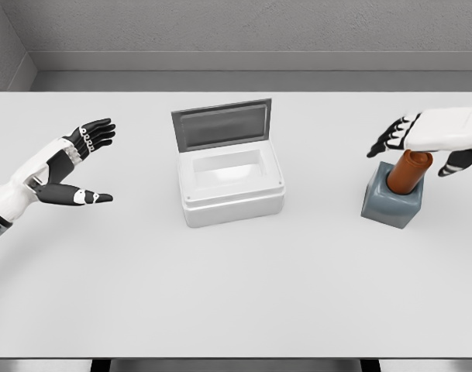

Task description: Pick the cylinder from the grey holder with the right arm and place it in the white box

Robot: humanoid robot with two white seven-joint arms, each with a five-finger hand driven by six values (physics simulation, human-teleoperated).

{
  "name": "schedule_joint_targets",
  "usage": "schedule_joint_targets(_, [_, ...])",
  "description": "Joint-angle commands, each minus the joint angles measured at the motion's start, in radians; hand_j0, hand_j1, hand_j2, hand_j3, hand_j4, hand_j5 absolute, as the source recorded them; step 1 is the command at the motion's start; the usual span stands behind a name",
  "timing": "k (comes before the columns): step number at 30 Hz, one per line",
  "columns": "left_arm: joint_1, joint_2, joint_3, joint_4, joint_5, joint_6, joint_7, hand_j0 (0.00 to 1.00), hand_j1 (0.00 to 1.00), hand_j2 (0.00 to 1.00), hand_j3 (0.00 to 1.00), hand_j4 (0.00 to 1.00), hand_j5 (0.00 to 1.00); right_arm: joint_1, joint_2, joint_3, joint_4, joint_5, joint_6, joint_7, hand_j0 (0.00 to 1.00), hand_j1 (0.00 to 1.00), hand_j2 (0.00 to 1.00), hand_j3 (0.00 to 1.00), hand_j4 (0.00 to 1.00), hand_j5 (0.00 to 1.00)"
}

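Here the right hand [422, 139] reaches in from the right edge and hovers just above the cylinder [407, 171], its white palm turned down and its dark fingers [385, 139] spread out to the left. A thumb or finger tip shows lower right of the palm, beside the cylinder's top. The fingers are not closed around anything; the hand holds nothing, though whether the palm touches the cylinder's top cannot be told from this angle.

The cylinder is reddish brown and stands in the grey holder [391, 204], leaning slightly to the right, with its lower part sunk into the block and its upper part sticking out. The holder sits on the right side of the white desk [236, 294].

Near the middle of the desk, well apart from the holder, stands the white box [232, 194]. Its grey lid [222, 124] is raised at the back and the inside shows empty.

On the left side the left hand [84, 167] is held above the desk, fingers extended and apart, thumb pointing right, gripping nothing. It is well away from the box.
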Motion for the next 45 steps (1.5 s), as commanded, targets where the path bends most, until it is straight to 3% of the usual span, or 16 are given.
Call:
schedule_joint_targets(1, [0.0,0.001,0.0,-0.001,0.007,0.001,0.0,1.0,1.0,1.0,1.0,1.0,1.0,0.0,0.0,0.005,0.002,-0.004,0.002,0.0,0.91,0.91,0.91,0.91,0.91,0.91])
schedule_joint_targets(14, [0.002,0.004,0.002,-0.001,0.007,0.001,0.0,1.0,1.0,1.0,1.0,1.0,1.0,0.003,0.001,0.031,0.028,-0.004,0.002,-0.002,0.86,0.86,0.86,0.86,0.86,0.86])
schedule_joint_targets(28, [0.002,0.006,0.002,0.007,0.007,0.003,0.0,1.0,1.0,1.0,1.0,1.0,1.0,0.003,0.012,0.042,0.028,-0.004,0.002,0.001,0.69,0.69,0.69,0.69,0.69,0.69])
schedule_joint_targets(34, [0.002,0.006,0.002,0.007,0.007,0.003,0.0,1.0,1.0,1.0,1.0,1.0,1.0,0.002,0.011,0.042,0.03,-0.003,0.002,0.004,0.57,0.57,0.57,0.57,0.57,0.57])
schedule_joint_targets(45, [0.002,0.006,0.002,0.007,0.007,0.003,0.0,1.0,1.0,1.0,1.0,1.0,1.0,-0.017,-0.011,0.033,0.021,-0.001,0.002,0.004,0.51,0.51,0.51,0.51,0.51,0.51])
